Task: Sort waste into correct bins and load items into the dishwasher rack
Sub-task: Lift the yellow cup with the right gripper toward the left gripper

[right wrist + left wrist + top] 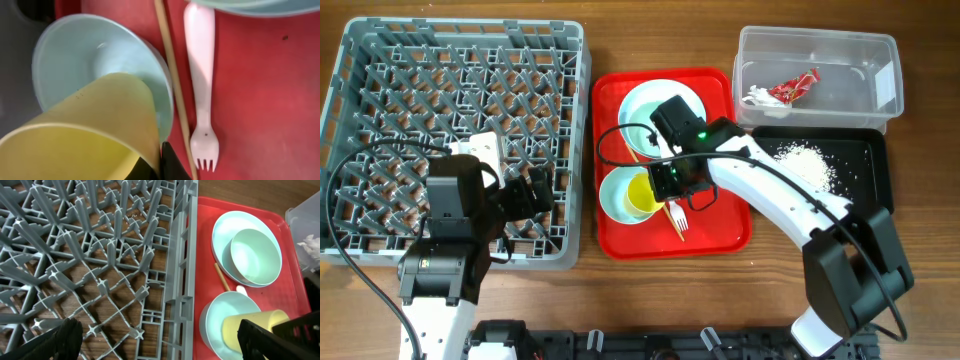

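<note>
So the big grey dishwasher rack sat on the left of the table. On the red tray beside it, a round pale plate carried one mint bowl. The second mint bowl was nearer the front, with the yellow cup tipped over in it. The white fork and the wooden stick lay side by side right next to that bowl. Over on the right, the clear tub held the red wrapper and a white scrap. The black tray in front of it had the crumbs heaped in it.
</note>
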